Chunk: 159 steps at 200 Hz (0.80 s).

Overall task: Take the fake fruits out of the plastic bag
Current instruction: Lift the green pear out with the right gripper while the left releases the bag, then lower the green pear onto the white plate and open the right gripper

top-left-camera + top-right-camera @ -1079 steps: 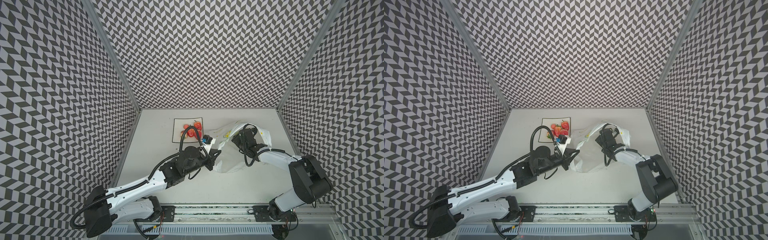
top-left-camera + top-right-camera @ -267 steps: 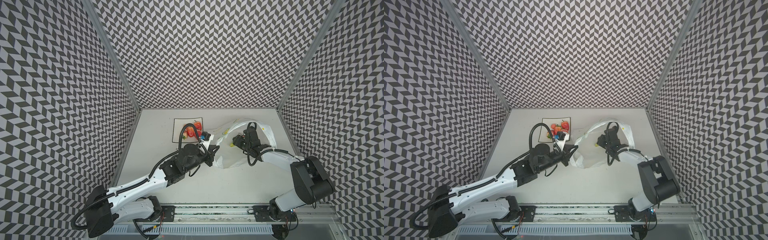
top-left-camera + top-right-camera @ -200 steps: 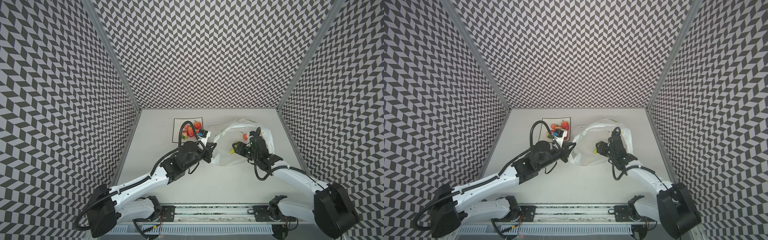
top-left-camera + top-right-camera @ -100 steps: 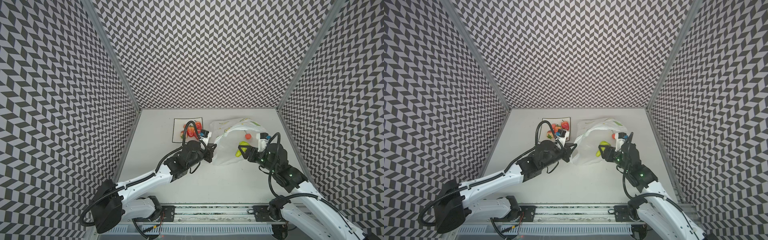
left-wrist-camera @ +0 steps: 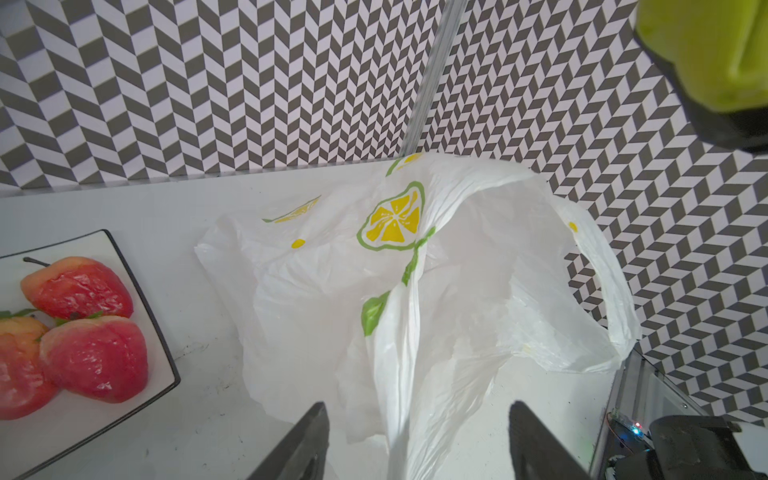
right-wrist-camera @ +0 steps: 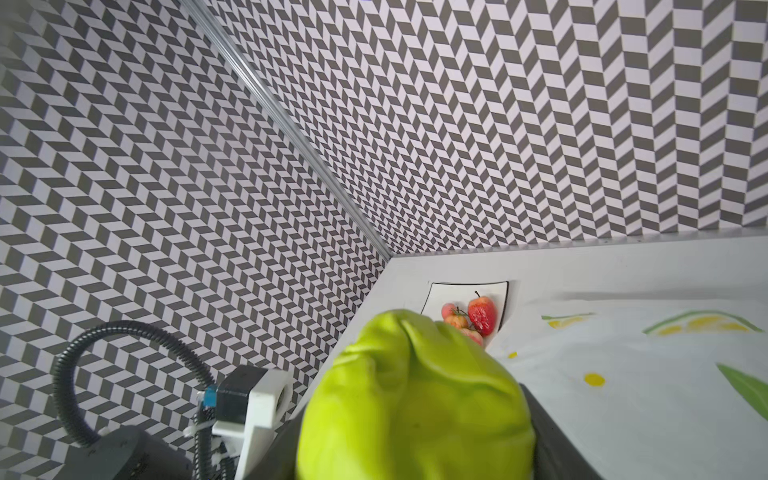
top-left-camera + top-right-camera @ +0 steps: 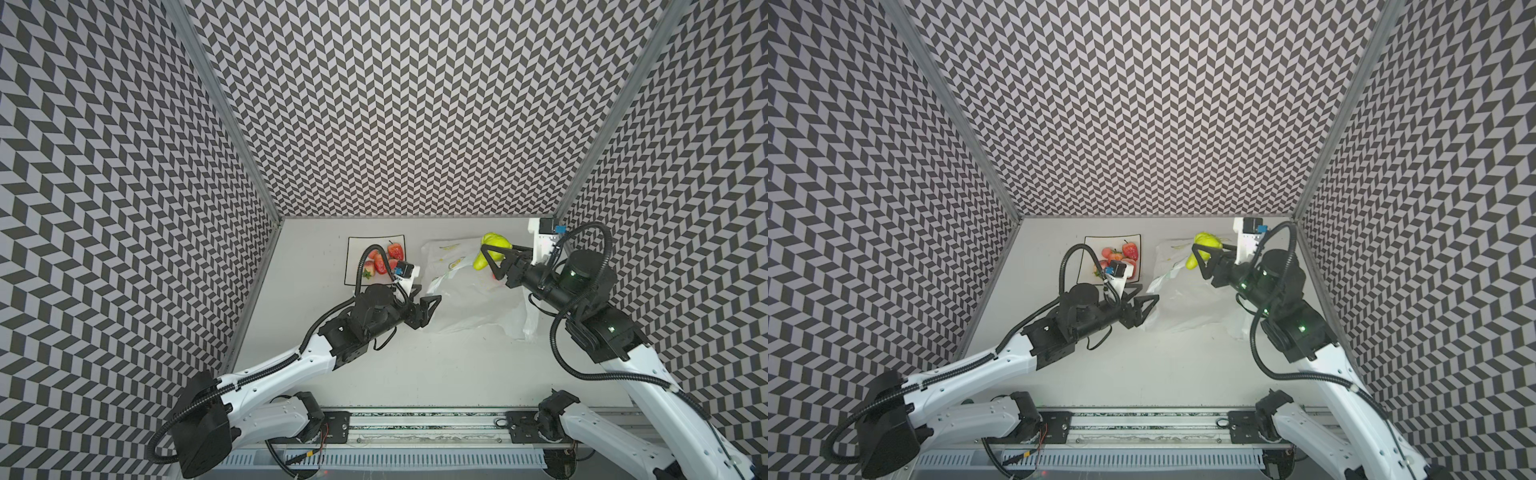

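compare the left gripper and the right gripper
The left gripper is open and holds nothing; the right gripper is shut on the pear. The left one sits low at the edge of the plastic bag; the right one hangs above the bag. Both are black with triangular fingers.

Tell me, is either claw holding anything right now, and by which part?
The right gripper holds the yellow-green pear, clamped across its middle, up above the bag. The left gripper is open at the bag's edge and grips nothing.
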Tool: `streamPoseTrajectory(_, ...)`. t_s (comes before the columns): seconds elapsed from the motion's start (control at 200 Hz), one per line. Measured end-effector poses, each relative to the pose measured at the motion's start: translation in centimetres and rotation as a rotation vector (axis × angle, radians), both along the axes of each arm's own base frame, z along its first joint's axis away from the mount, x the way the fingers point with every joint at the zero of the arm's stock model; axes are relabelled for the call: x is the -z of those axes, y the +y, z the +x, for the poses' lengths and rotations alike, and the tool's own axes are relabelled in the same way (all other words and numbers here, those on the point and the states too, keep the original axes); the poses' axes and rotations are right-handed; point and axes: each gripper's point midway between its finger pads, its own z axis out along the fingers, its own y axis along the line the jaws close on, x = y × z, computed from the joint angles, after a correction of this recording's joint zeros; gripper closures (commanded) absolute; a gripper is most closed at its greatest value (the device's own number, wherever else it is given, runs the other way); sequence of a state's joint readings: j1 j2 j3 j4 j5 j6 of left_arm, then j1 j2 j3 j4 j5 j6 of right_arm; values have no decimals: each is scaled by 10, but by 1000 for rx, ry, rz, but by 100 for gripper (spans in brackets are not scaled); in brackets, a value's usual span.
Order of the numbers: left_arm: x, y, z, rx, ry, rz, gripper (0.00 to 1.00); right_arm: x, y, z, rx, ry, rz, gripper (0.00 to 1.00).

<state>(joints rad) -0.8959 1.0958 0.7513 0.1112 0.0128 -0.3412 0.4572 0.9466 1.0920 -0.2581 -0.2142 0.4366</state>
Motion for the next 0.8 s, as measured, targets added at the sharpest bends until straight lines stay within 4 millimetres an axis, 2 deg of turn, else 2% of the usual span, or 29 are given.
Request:
streamPoseTrajectory(0.115, -19, 14, -7, -17, -35, -32, 9, 1, 31, 27, -50, 10, -33, 50)
streamPoseTrajectory(0.21, -37, 39, -8, -100, -53, -59, 9, 12, 62, 51, -88, 46, -61, 51)
streamPoseTrajectory(0.285, -46, 70, -2, -227, -43, -80, 9, 21, 91, 70, -117, 66, -79, 51)
streamPoseTrajectory(0.391, -53, 130, 10, -474, -5, -107, 10, 38, 135, 88, -165, 86, -103, 51)
streamPoseTrajectory(0.506, -56, 193, 12, -729, 21, -147, 12, 67, 188, 102, -223, 117, -120, 51)
streamPoseTrajectory(0.601, -54, 229, 6, -874, 32, -174, 12, 95, 227, 111, -255, 145, -131, 51)
streamPoseTrajectory(0.686, -53, 250, 0, -962, 36, -192, 12, 122, 259, 120, -275, 167, -141, 51)
streamPoseTrajectory(0.796, -48, 263, -5, -1025, 45, -191, 12, 157, 294, 134, -284, 191, -154, 51)
